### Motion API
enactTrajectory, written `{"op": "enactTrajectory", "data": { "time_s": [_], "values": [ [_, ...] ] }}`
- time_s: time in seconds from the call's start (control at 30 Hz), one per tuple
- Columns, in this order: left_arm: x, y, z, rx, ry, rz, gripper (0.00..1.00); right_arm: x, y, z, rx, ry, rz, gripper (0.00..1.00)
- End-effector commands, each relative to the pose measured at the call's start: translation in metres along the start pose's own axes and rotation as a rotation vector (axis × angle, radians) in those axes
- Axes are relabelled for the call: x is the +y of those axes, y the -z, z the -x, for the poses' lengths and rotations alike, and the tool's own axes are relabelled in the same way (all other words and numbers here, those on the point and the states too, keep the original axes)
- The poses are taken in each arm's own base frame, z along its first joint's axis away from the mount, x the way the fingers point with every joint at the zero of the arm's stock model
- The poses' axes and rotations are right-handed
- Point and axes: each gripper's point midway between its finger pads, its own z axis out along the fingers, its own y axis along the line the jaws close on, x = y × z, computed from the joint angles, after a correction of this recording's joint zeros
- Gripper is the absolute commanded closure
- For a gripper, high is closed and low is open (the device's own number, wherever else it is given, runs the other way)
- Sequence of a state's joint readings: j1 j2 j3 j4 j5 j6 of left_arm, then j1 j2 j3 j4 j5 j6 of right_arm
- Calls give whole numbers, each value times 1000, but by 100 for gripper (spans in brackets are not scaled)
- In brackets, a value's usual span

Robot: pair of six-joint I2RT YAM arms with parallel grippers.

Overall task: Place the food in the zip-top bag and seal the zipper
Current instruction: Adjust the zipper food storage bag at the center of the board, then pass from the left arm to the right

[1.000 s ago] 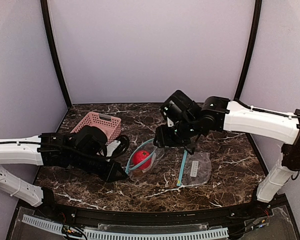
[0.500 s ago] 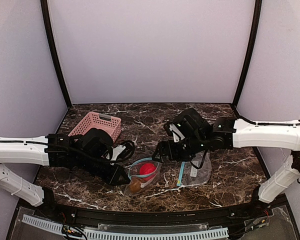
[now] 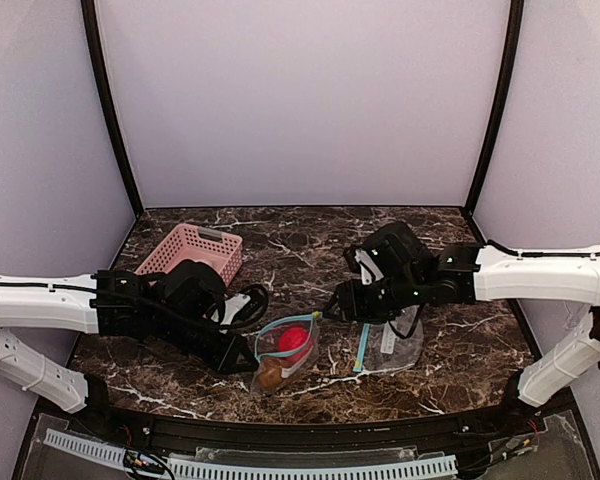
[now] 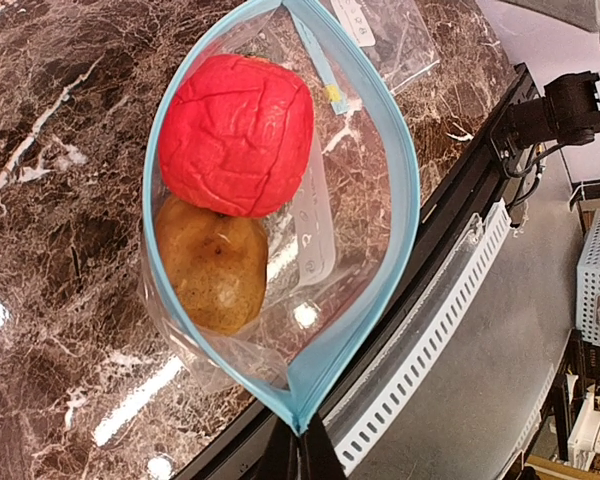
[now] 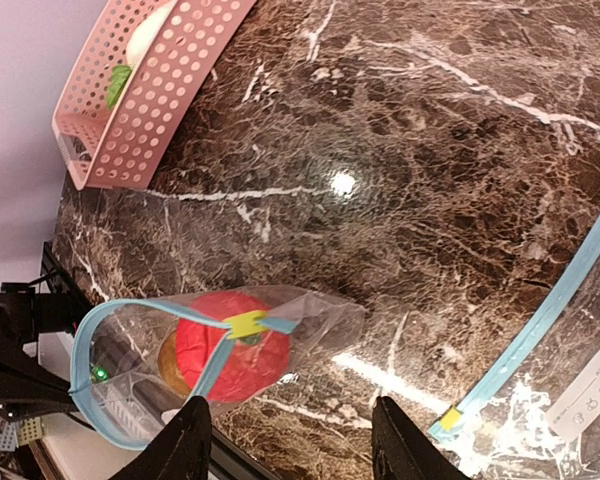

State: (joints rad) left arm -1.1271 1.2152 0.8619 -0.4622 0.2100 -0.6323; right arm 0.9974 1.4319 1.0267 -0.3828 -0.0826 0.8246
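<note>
Change: the bun (image 4: pixel 208 262) is now seen in the bag (image 4: pixel 352 190), under the ball (image 4: pixel 238 135); the right gripper (image 5: pixel 292 445) has been drawn back rightward.
Left gripper (image 4: pixel 302 455): clenched on the bag's zipper corner, by the table's (image 3: pixel 450 330) front edge.
Right gripper: fingers parted, nothing held.
Room: bare marble between bag and basket (image 5: pixel 170 80).
In basket: whitish piece (image 5: pixel 150 30), sprig (image 5: pixel 118 85).
Materials: clear film, blue rim gaping; ball creased, bun speckled.
</note>
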Motion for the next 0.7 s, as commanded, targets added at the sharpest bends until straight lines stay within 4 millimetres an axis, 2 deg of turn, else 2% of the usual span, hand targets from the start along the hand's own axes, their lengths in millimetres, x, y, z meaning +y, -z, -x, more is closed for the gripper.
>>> {"op": "enactTrajectory", "data": {
  "time_s": [0.0,0.07,0.2,0.4,0.67],
  "values": [
    [-1,3,-5,-3,-9,-13,99,-11,-4,9,-32,32,36,48],
    [-2,3,-4,-6,-11,-16,99,-10,-5,10,-42,81,91,44],
    [-4,4,-4,-4,-16,-33,99,-6,-1,10,-66,213,184,43],
    [-11,4,-3,0,-25,-64,99,7,7,16,-95,397,273,54],
    [-15,4,-1,-6,-23,-82,99,13,4,25,-80,497,384,65]
  ]
}}
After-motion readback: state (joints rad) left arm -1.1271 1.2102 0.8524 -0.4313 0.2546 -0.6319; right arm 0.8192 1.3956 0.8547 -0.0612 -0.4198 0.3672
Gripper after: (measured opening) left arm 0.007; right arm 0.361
